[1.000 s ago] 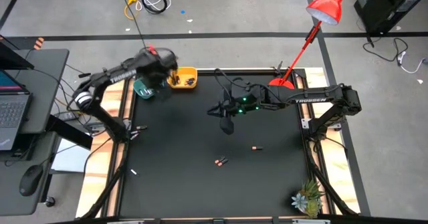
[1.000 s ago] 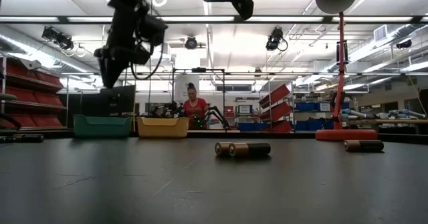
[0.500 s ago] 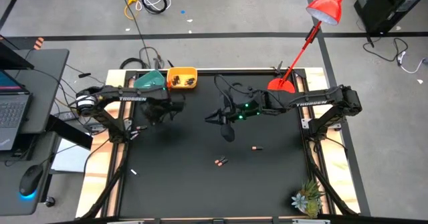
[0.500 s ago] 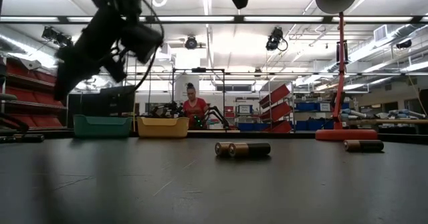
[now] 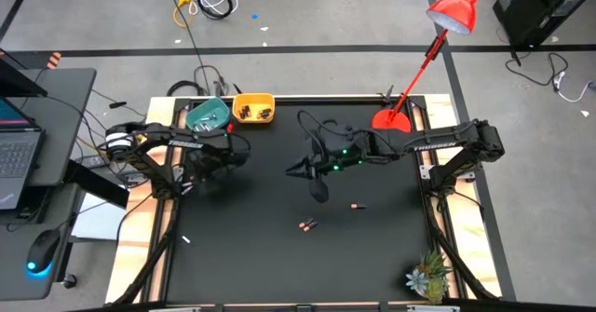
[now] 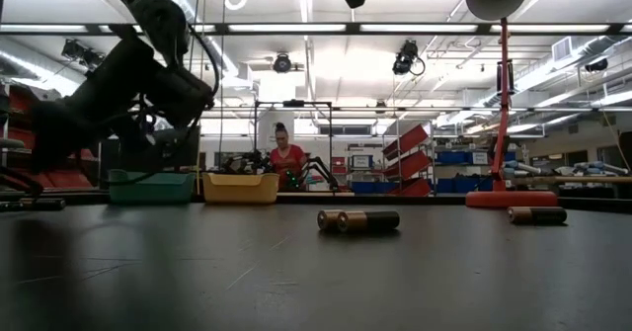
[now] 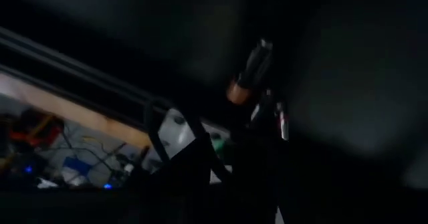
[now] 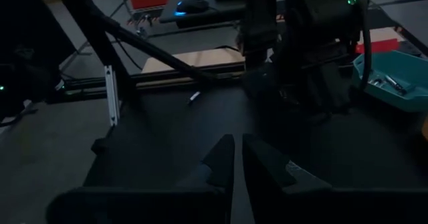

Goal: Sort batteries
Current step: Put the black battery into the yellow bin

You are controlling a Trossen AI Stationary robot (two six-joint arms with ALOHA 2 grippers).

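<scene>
Your left gripper (image 5: 207, 163) hangs low over the black table (image 5: 279, 256) near its left edge, a little in front of the two bowls; whether its fingers are spread or pinching anything you cannot tell from any view, as the low view shows only the dark arm sweeping down on that side. Your right gripper (image 8: 237, 158) is held high above the middle of the table, and its fingers are pressed together with nothing between them.

The batteries are in several places. Two dark ones with copper ends (image 5: 308, 224) lie touching each other on the open table, toward the front of the middle; in the low view they sit side by side, slightly staggered. Another copper-ended battery (image 5: 355, 205) lies apart from them, nearer the right edge and a bit farther back, seen in the low view as well (image 6: 536, 214). A whitish battery (image 5: 185, 240) rests alone close to the left edge, toward the front. One more copper-ended battery (image 7: 249, 72) shows in the left wrist view on the dark surface.

At the back left corner, the teal bowl (image 5: 207, 115) and the yellow bowl (image 5: 253, 108) stand side by side, each with small batteries inside. The red lamp (image 5: 400, 116) has its base at the back right corner. A person (image 6: 288, 158) is visible in the room beyond the table.
</scene>
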